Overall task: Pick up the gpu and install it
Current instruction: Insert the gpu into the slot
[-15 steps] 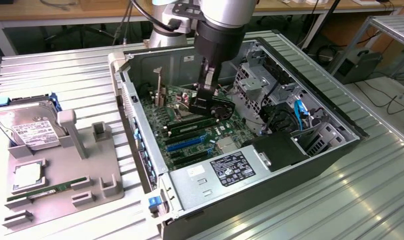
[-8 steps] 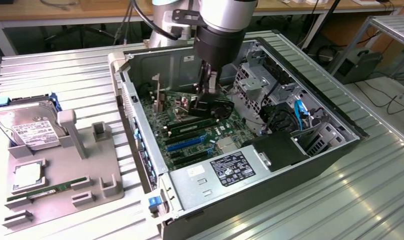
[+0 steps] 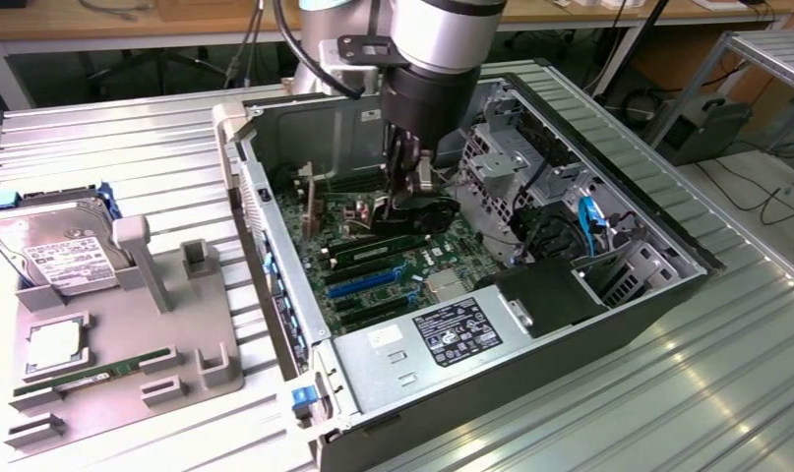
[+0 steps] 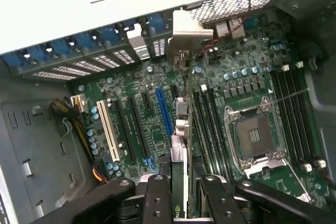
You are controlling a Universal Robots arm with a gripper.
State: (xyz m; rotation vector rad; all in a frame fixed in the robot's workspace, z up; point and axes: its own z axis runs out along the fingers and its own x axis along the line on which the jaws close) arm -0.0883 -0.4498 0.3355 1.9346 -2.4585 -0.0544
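Note:
Edge-on between my fingers is the gpu (image 4: 181,129), a thin dark card whose silver bracket (image 4: 186,32) points toward the case's rear slot openings. My gripper (image 4: 181,195) is shut on it, with one black finger (image 4: 157,198) on each side. The card hangs over the green motherboard (image 4: 142,129), beside the blue slot (image 4: 164,111); whether it touches a slot I cannot tell. In the exterior view my gripper (image 3: 406,192) reaches down into the open computer case (image 3: 633,295), holding the gpu (image 3: 423,185) above the board.
An empty CPU socket (image 4: 257,135) and memory slots lie beside the card. In the case are a drive cage (image 3: 502,167) and a power supply (image 3: 456,329). On the exterior view's left, a grey fixture (image 3: 187,364) carries a hard drive (image 3: 55,251) and a green RAM stick (image 3: 89,379).

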